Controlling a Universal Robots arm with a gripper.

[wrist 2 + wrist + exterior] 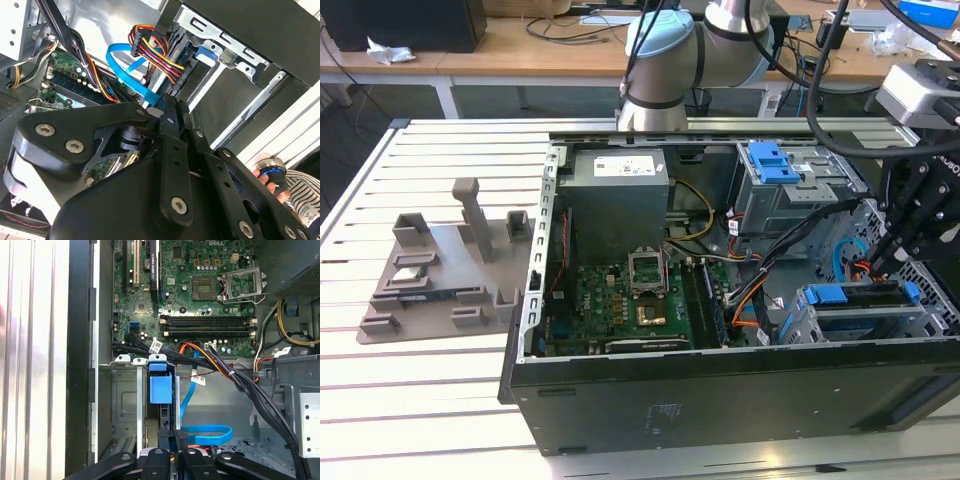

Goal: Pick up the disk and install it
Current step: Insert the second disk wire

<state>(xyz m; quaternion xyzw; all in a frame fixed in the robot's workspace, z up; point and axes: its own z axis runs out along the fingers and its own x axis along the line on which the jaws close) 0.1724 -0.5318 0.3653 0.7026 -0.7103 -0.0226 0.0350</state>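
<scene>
Hand point(175, 440) sits over the drive bay, fingers nearly closed about the edge of the disk point(164, 420). The disk stands on edge in the bay directly beneath the hand, blue rail showing.

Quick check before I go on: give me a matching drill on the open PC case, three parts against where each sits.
Parts:
1. disk
2. power-supply box
3. grey printed fixture

Places:
A. on the slatted table, outside the case
B. in the drive bay, right by the gripper
C. inside the case, beside the motherboard

Pairs: 1-B, 2-C, 3-A
</scene>
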